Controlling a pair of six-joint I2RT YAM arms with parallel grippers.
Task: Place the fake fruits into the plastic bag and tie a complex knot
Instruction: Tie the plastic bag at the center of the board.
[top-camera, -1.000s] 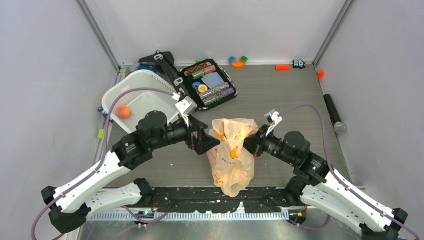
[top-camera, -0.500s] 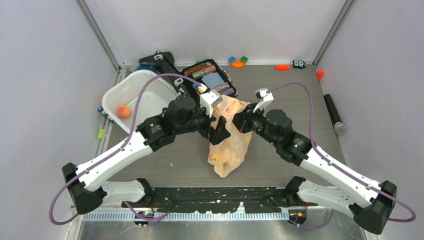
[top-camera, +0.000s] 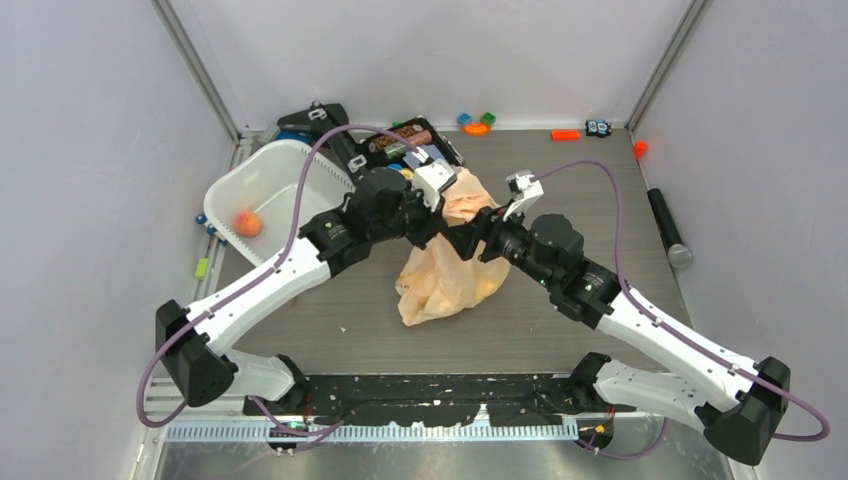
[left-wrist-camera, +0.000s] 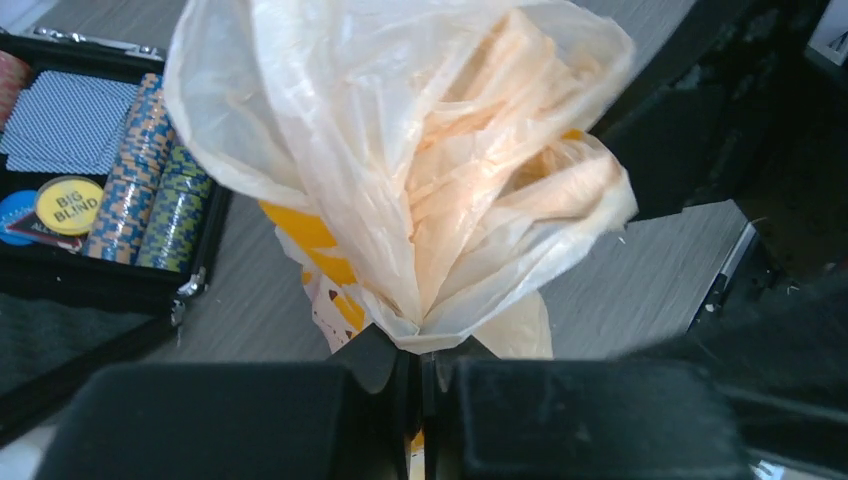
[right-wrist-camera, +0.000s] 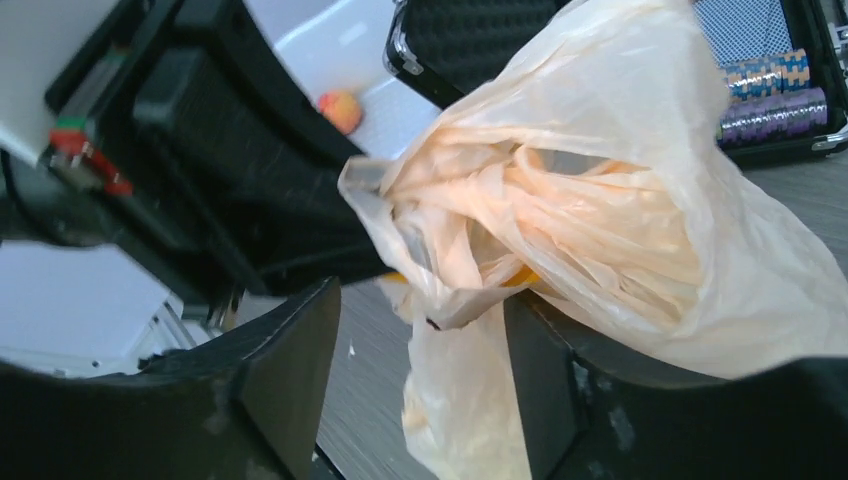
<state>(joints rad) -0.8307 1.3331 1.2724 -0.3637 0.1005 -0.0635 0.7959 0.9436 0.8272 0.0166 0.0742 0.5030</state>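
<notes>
The pale peach plastic bag (top-camera: 445, 280) hangs tilted from my left gripper, its gathered top (top-camera: 466, 192) lifted toward the back. Yellow shows faintly through its lower part; the fake fruits inside are otherwise hidden. My left gripper (top-camera: 437, 228) is shut on the bunched plastic of the bag (left-wrist-camera: 420, 200), the jaws (left-wrist-camera: 420, 352) pinching a fold. My right gripper (top-camera: 468, 238) stands open (right-wrist-camera: 420, 315), with a loose flap of the bag (right-wrist-camera: 560, 200) hanging between its fingers, ungripped. One small orange fruit (top-camera: 247, 223) sits in the white tub, also seen as the orange fruit (right-wrist-camera: 341, 108).
The white tub (top-camera: 275, 165) stands at the back left. An open black case of poker chips (top-camera: 405, 150) lies just behind the bag. Small toy blocks (top-camera: 477, 122), an orange piece (top-camera: 565, 134) and a black cylinder (top-camera: 667, 228) lie along the back and right.
Both arms swung toward the back and the bag's top went with them, tipping the bag. My left gripper closed on the bag's plastic; my right gripper opened and let go.
</notes>
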